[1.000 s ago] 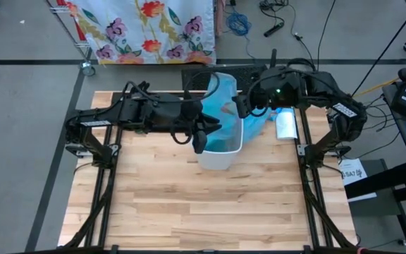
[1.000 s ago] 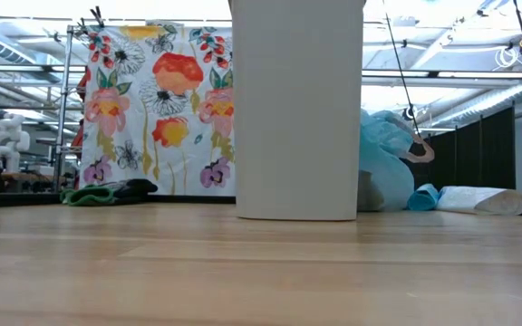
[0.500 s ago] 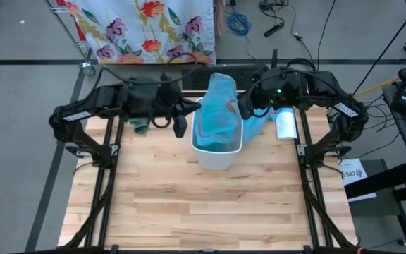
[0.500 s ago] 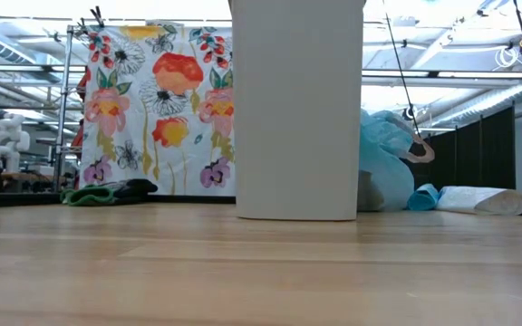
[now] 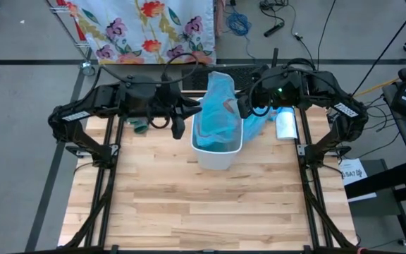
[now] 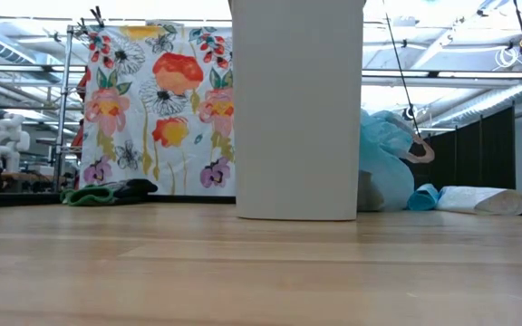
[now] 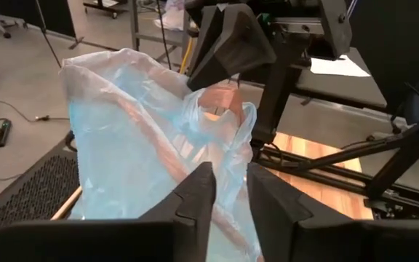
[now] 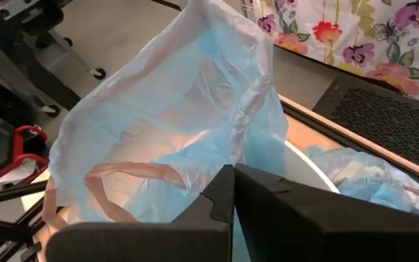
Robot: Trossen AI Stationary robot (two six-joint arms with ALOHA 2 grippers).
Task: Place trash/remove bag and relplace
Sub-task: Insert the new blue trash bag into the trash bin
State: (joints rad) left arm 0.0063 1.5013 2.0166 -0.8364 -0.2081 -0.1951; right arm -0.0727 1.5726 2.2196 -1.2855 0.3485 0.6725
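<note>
A light-blue plastic bag (image 5: 217, 113) with a pink drawstring (image 8: 133, 175) stands drawn up out of the white bin (image 5: 217, 156), which rests on the far middle of the wooden table. My right gripper (image 5: 244, 107) is shut on the bag's right side. My left gripper (image 5: 187, 116) is at the bag's left side, above the bin's rim. Its fingers stand a little apart, with bag film (image 7: 231, 164) beyond the gap. The trash does not show clearly; a brownish patch (image 7: 220, 98) shows through the film. My left gripper (image 7: 230, 175) holds nothing and points at the bag's left side, coming nearly level from the table's left. Whether the fingers touch the film, I cannot tell. My right gripper (image 8: 233, 171) pinches the bag's upper edge (image 8: 228, 156) between its two shut fingers, slanting down from the table's right. The bag stands upright with its mouth held up, and its lower part sits inside the bin.
A second heap of light-blue plastic (image 5: 259, 127) and a white pack (image 5: 285, 125) lie to the right of the bin. A dark green cloth (image 5: 139, 127) lies under my left arm. Beyond the far edge hangs a flowered cloth (image 6: 152, 109). The table's near half is bare wood.
My left gripper has drawn back from over the bin toward the table's left and far edges and has risen. The bag's mouth, wide and slack a second ago, now stands narrower and taller between the two grippers. My right gripper has kept its place.
</note>
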